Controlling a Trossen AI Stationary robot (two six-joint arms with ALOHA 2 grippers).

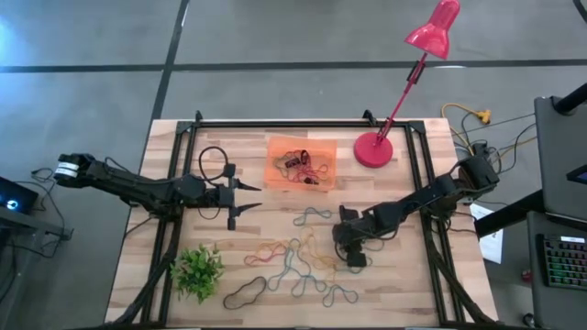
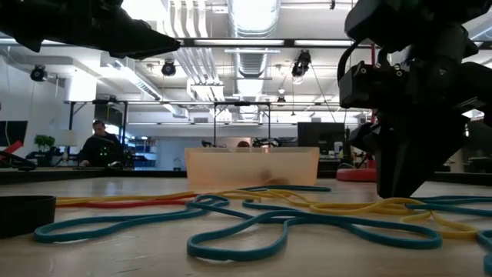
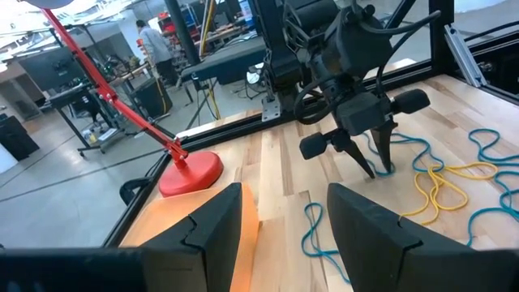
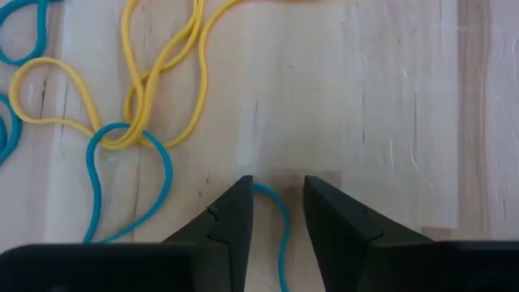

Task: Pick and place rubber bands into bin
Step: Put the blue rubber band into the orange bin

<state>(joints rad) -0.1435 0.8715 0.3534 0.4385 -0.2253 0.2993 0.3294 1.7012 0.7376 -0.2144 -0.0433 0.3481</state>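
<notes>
Rubber bands (image 1: pixel 293 261), thin floppy loops of blue, yellow, orange and black, are sprawling at the table's six o'clock, their tangle stretching nine-to-three between a small green leafy plant (image 1: pixel 198 270) and the right gripper (image 4: pixel 274 203), whose narrowed fingers are straddling a blue strand (image 4: pixel 278 223) without yet pinching it. At twelve o'clock a shallow translucent orange plastic bin (image 1: pixel 301 164) is holding several bands beside a red desk lamp (image 1: pixel 374 149), while the left gripper (image 1: pixel 253 197) is hovering wide-jawed at nine o'clock.

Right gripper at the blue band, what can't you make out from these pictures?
- Grip: in the right wrist view the right gripper straddles a blue rubber band; the fingertips hide whether they pinch it.
- High view: the same gripper covers that band.
- Low view: the arm is a dark silhouette, so its fingertips cannot be told apart.
- Bin: the bands inside are tangled, too small to count.
- Left gripper waits open beside the bin.
</notes>
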